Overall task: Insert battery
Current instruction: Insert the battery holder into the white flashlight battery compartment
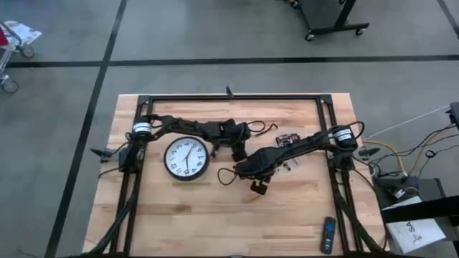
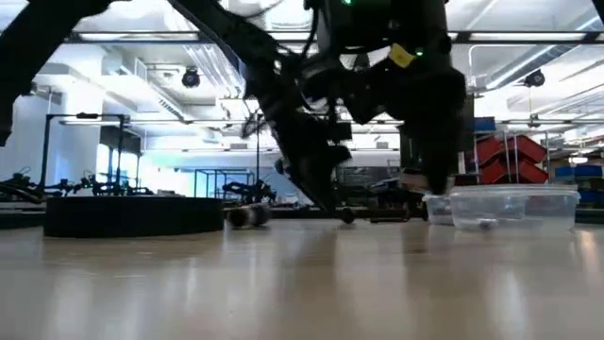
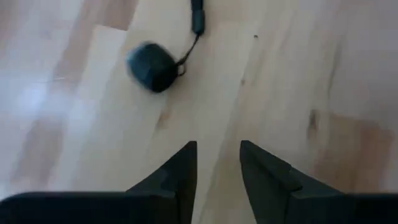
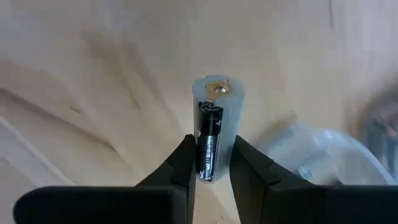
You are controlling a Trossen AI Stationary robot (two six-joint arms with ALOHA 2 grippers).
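One battery (image 4: 209, 146) sits clamped between the right gripper's (image 4: 209, 163) fingers, held above the wooden table (image 1: 301, 208) near a clear plastic container (image 2: 514, 206). The left gripper (image 3: 217, 168) hangs released and empty just beside the wall clock (image 1: 186, 158), which lies face-up.

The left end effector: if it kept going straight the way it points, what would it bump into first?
Probably just the bare wooden table. The left end effector is open and empty; the small dark round thing on a cord lies off to one side.
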